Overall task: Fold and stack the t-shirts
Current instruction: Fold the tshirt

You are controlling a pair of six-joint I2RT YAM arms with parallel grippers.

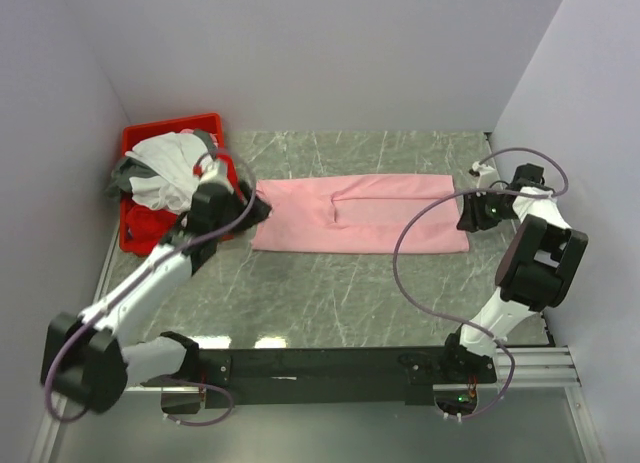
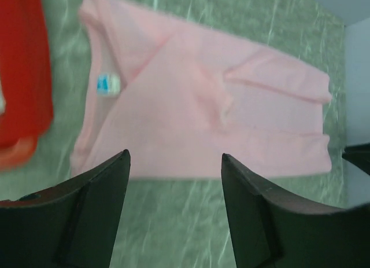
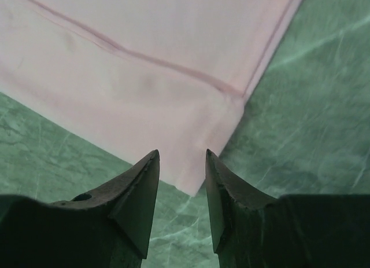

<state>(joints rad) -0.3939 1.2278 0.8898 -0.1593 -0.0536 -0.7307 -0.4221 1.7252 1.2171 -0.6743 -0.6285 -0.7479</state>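
Note:
A light pink t-shirt [image 1: 360, 213] lies flat in a long folded strip across the middle of the table. My left gripper [image 1: 262, 209] hovers at its left end, open and empty. In the left wrist view the pink t-shirt [image 2: 202, 106] shows its blue neck label [image 2: 107, 84] beyond the left gripper [image 2: 175, 155]. My right gripper [image 1: 465, 215] sits at the shirt's right end. In the right wrist view the right gripper [image 3: 182, 154] stands open just above the near corner of the pink t-shirt [image 3: 144, 65], gripping nothing. More t-shirts, white [image 1: 168, 161], grey and red, are heaped in the bin.
A red plastic bin [image 1: 170, 131] stands at the back left against the wall; its side [image 2: 23, 77] shows in the left wrist view. White walls close in the green marbled table [image 1: 350, 293] on three sides. The arms' black base rail [image 1: 320, 368] runs along the near edge.

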